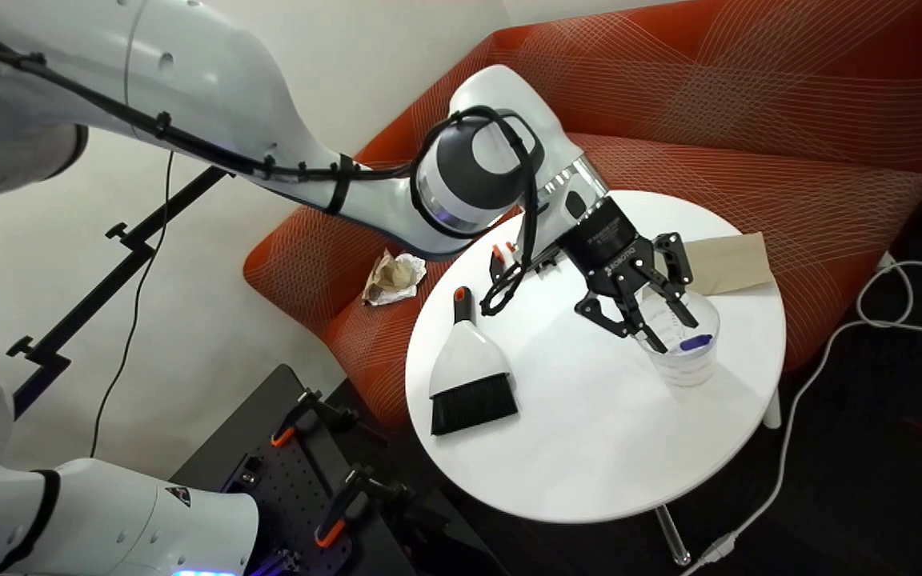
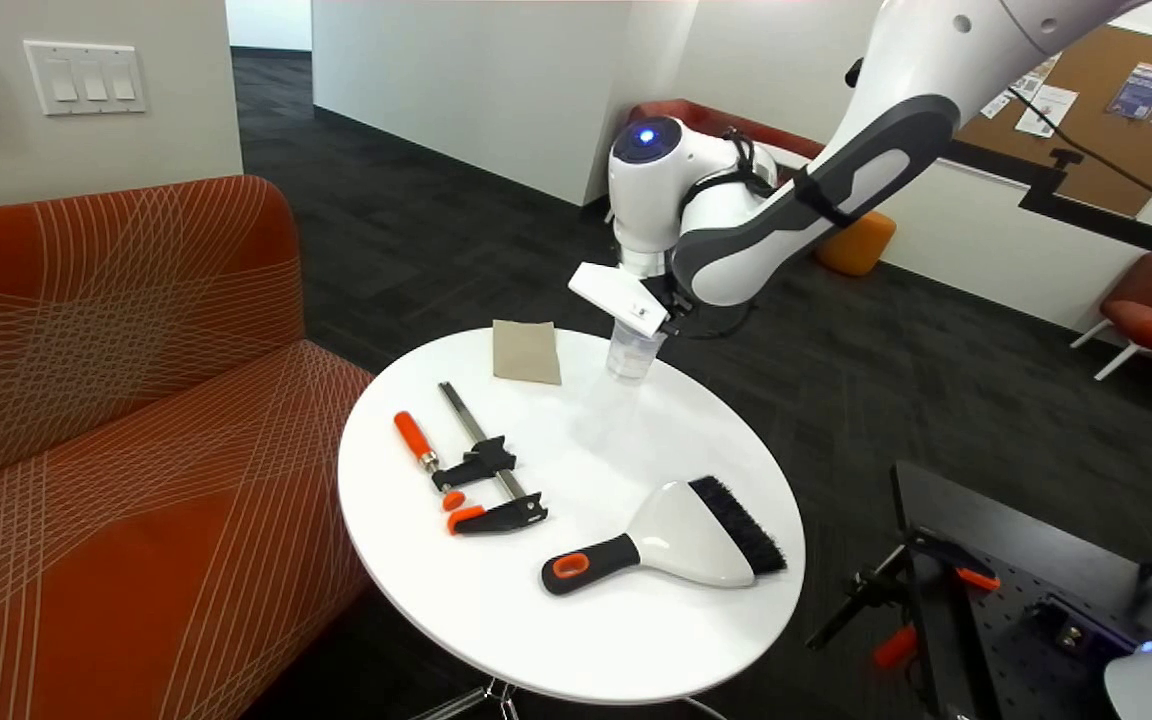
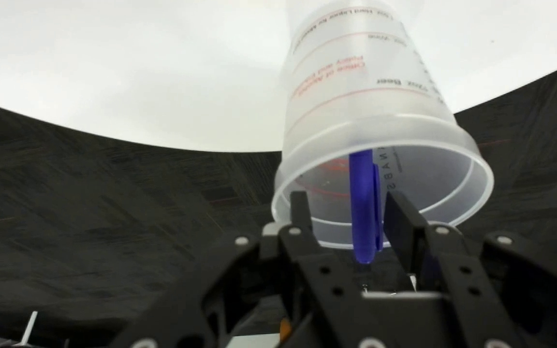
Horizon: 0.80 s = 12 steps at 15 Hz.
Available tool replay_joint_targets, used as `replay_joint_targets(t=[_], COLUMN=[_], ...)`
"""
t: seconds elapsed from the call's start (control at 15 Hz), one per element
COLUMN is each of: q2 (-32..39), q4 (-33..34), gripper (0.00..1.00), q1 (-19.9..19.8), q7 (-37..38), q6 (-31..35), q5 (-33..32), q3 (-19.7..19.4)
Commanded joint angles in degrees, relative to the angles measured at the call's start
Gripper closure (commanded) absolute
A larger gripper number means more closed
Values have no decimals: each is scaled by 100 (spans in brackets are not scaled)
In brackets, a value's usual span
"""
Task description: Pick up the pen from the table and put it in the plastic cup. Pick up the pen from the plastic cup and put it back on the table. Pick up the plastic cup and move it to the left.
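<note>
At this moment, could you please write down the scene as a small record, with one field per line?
Plastic cup: clear, printed, upright on the table, near its edge
Pen: blue, in the plastic cup, clip end up
End effector: open at the mouth of the plastic cup, the pen between its fingers; whether they touch it, I cannot tell
Also on the table: brush, clamp, brown paper
Beside the table: red-orange sofa
</note>
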Motion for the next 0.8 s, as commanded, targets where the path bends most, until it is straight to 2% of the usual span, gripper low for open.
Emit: replay_joint_targets(t=[0.0,0.73], q2=[176,640], q4=[194,758], gripper=[58,60], q1=[160,202], q7=[-41,-86], q6=[126,-71], q5=[118,219], q3=[-197,-300])
